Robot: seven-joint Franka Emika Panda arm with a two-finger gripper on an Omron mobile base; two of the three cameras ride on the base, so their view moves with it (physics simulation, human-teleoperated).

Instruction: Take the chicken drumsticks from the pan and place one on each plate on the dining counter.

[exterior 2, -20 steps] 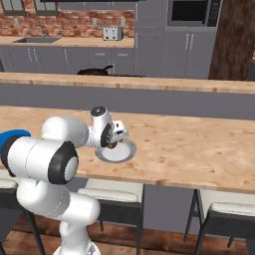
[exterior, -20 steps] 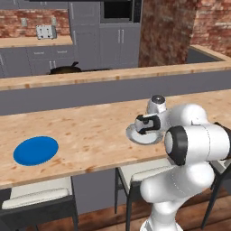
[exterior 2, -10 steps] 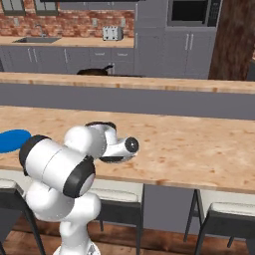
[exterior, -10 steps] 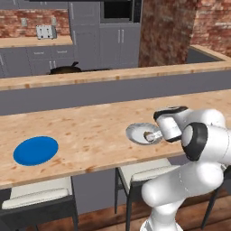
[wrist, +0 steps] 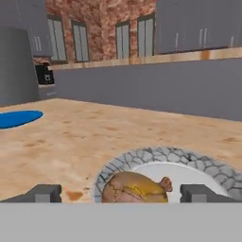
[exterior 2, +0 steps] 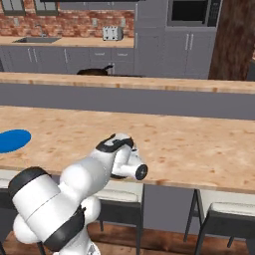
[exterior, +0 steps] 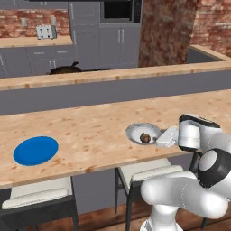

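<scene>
An orange-brown chicken drumstick [exterior: 145,137] lies on the whitish plate with a grey rim [exterior: 135,130], which sits near the front edge of the dining counter [exterior: 90,126], toward its right end. The bright blue plate [exterior: 35,150] lies well apart, near the front edge toward the left end. The gripper [wrist: 121,193] hangs low just beside the whitish plate, its fingertips [wrist: 45,193] spread wide, just short of the drumstick, holding nothing. The black pan [exterior: 66,70] rests on the far worktop

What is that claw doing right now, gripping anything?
Gripper: open, holding nothing; the drumstick lies on the grey-rimmed plate just beyond its fingertips.
</scene>
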